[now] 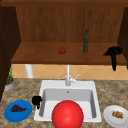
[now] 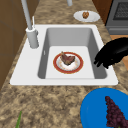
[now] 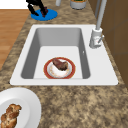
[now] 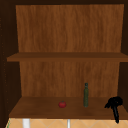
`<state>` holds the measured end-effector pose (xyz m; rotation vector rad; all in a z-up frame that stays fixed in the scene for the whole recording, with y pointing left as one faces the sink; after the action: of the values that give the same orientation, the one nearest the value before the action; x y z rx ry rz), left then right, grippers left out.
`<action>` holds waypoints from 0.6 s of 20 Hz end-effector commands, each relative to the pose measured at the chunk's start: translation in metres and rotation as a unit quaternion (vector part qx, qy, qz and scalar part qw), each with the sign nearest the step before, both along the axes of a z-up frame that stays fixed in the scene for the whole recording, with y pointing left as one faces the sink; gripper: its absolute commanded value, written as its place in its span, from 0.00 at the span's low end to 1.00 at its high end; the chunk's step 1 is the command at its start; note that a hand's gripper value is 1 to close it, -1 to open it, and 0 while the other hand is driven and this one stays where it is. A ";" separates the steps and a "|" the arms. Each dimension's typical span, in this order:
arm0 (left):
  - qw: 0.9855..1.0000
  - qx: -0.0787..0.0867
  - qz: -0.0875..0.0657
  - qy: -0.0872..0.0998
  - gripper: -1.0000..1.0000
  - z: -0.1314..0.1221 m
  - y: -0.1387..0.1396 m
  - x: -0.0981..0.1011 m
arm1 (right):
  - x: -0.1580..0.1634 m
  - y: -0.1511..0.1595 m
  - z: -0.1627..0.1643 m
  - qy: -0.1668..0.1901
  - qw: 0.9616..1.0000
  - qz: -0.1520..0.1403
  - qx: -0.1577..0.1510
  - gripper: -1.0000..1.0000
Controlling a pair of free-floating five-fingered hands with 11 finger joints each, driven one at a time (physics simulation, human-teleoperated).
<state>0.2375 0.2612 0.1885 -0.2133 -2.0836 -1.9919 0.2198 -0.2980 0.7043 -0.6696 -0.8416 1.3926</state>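
Blue plate (image 1: 11, 116) beside curled, empty left hand (image 1: 36, 100); one tomato (image 1: 62, 50), one bottle (image 1: 86, 41).

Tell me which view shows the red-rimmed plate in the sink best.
The left side view: the red-rimmed plate lies unobstructed, its brown food visible. The right side view shows it similarly; the front view hides it behind a red ball.
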 end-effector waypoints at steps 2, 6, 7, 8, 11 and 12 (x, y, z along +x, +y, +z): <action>1.000 0.000 0.000 0.000 0.50 0.000 0.000 0.000 | -0.033 0.000 -0.014 -0.008 1.000 -0.011 0.007 0.00; 1.000 0.000 0.000 0.000 0.50 0.000 0.000 0.000 | -0.064 0.000 -0.025 -0.013 1.000 -0.012 0.010 0.00; 1.000 0.000 0.000 0.000 0.50 0.000 0.000 0.000 | -0.072 0.000 -0.028 -0.015 1.000 -0.012 0.010 0.00; 1.000 0.000 0.000 0.000 0.50 0.000 0.000 0.000 | -0.080 0.000 -0.031 -0.018 1.000 -0.013 0.010 0.00; 1.000 0.000 0.000 0.000 0.50 0.000 0.000 0.000 | -0.104 0.001 -0.040 -0.024 1.000 -0.012 0.006 0.00; 1.000 0.000 0.000 0.000 0.50 0.000 0.000 0.000 | -0.111 0.003 -0.043 -0.023 1.000 -0.012 0.004 0.00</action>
<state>0.2375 0.2612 0.1885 -0.2133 -2.0836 -1.9919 0.1305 -0.2978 0.6699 -0.6869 -0.8597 1.3834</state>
